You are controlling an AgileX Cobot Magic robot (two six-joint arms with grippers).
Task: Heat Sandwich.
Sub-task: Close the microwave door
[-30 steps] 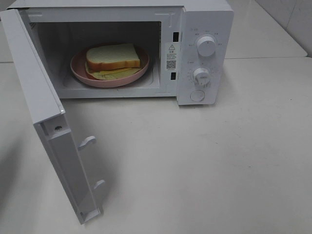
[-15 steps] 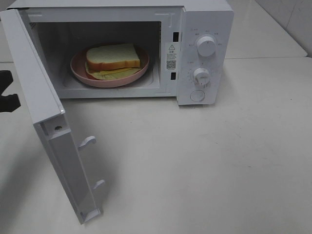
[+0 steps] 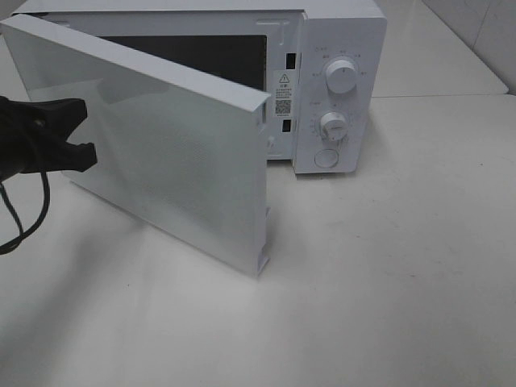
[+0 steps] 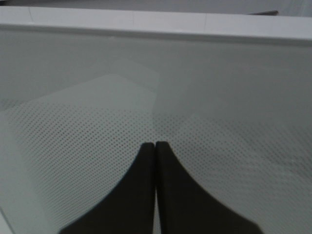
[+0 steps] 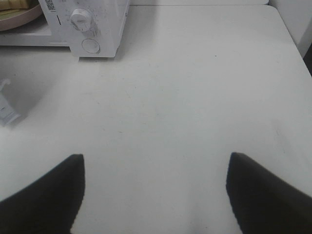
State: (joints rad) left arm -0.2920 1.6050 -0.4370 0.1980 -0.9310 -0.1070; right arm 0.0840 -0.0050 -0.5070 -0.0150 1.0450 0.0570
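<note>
The white microwave [image 3: 339,48] stands at the back of the table, its door [image 3: 177,161] swung about halfway across the opening. In the high view the door hides the sandwich. The right wrist view catches only a yellowish sliver of the sandwich [image 5: 12,4] on the pink plate [image 5: 22,18] inside the oven. My left gripper [image 3: 87,129] is shut, and its tips [image 4: 155,146] press against the door's dotted outer face [image 4: 146,87]. Far from the oven, my right gripper [image 5: 155,195] hangs open over bare table with nothing between its fingers; it does not show in the high view.
The control panel carries two knobs [image 3: 341,76] [image 3: 332,125] and a round button [image 3: 326,158]. A black cable [image 3: 28,218] trails down from the left arm. The door's free corner [image 3: 262,266] juts out over the white table [image 3: 387,266].
My left gripper came in from the left and met the door's outer face. The door swung from wide open to about half shut, covering the sandwich and plate in the high view.
</note>
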